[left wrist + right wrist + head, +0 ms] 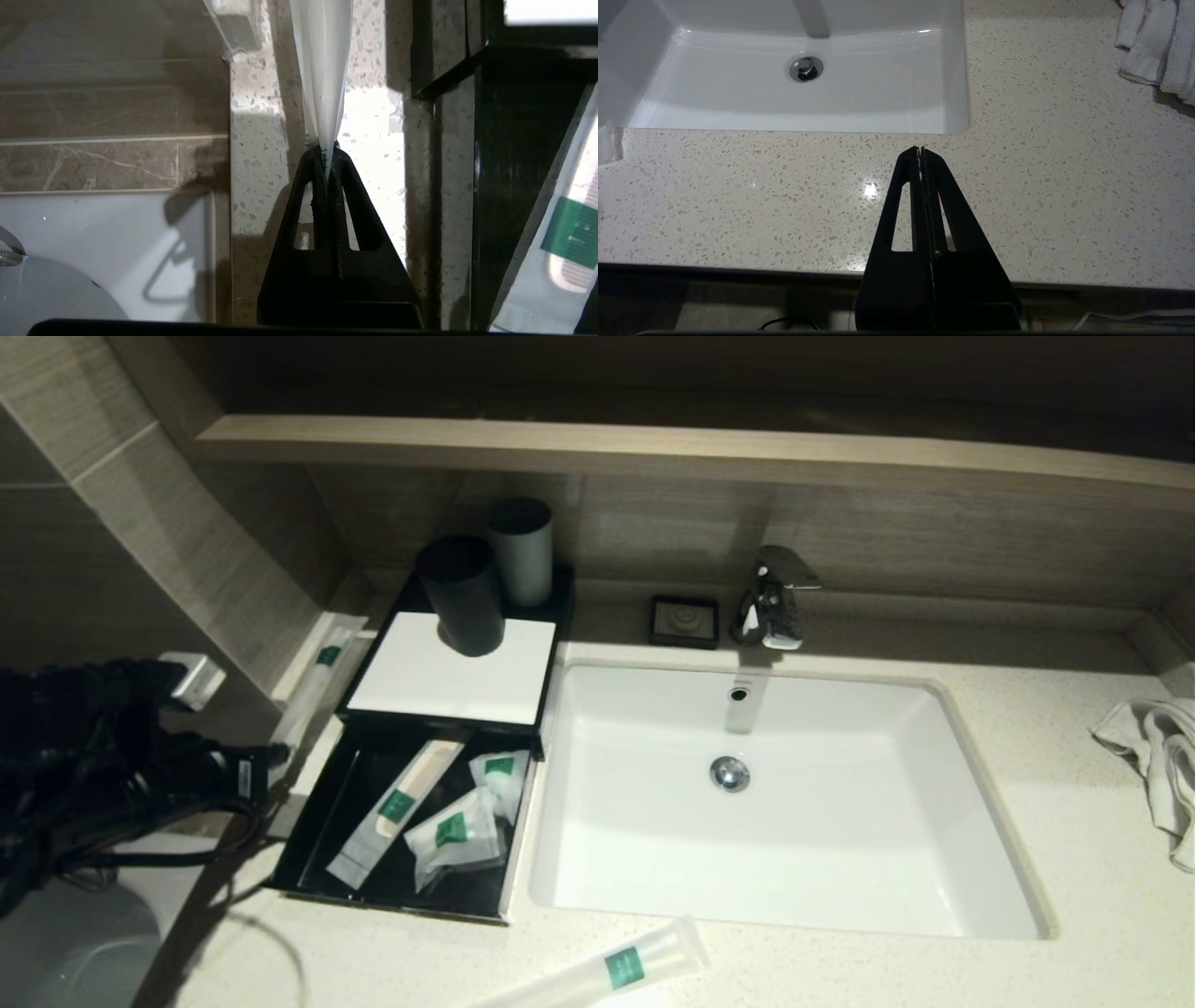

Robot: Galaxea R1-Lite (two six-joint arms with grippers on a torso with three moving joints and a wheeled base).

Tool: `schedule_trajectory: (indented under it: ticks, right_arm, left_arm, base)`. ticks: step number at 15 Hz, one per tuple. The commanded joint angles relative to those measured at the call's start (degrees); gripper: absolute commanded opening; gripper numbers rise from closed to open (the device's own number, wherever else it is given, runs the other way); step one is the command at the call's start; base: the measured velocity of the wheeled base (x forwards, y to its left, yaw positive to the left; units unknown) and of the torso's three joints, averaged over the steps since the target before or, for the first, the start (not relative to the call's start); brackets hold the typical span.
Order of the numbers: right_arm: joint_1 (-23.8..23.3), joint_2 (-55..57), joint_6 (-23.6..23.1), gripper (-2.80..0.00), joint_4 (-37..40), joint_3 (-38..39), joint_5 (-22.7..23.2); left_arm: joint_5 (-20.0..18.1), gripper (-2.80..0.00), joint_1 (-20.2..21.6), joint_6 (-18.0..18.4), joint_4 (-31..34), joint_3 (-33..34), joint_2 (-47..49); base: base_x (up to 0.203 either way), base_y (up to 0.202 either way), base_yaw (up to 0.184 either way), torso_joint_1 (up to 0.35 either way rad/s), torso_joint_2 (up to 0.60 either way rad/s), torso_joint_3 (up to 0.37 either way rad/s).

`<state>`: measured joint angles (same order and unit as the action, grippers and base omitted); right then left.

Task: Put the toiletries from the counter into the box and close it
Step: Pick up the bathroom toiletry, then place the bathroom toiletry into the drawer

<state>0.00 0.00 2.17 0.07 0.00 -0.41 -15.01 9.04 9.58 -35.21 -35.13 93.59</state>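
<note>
Left gripper (328, 151) pinching a slim tube (322, 70) beside the box (308, 840), packets (457, 831) inside.

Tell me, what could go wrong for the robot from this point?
The left gripper pinches only the very end of a long slim packet, so it may slip free or droop. The black drawer already holds three packets; a long one dropped crosswise could overhang the rim and block closing. Another tube lies at the counter's front edge and a nudge might knock it off.
</note>
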Motion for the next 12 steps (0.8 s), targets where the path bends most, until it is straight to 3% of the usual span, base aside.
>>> schedule_trajectory:
  ticks: [1,8,12]
  right_arm:
    - [0.0,-0.1,0.0,-2.80,0.0,0.0,0.0]
    - [0.0,0.0,0.0,-2.80,0.0,0.0,0.0]
    - [0.0,0.1,0.0,-2.80,0.0,0.0,0.0]
  left_arm:
    - [0.1,-2.80,0.2,-0.1,-0.6,-0.2,-1.3]
    - [0.4,-2.80,0.5,-2.4,-1.3,0.1,-7.4]
    - [0.3,-2.80,0.5,-4.0,2.8,-0.6,-11.9]
  base:
    - [0.000,0.000,0.000,0.000,0.00,0.000]
    - [0.000,0.000,0.000,0.000,0.00,0.000]
    - [0.000,0.000,0.000,0.000,0.00,0.000]
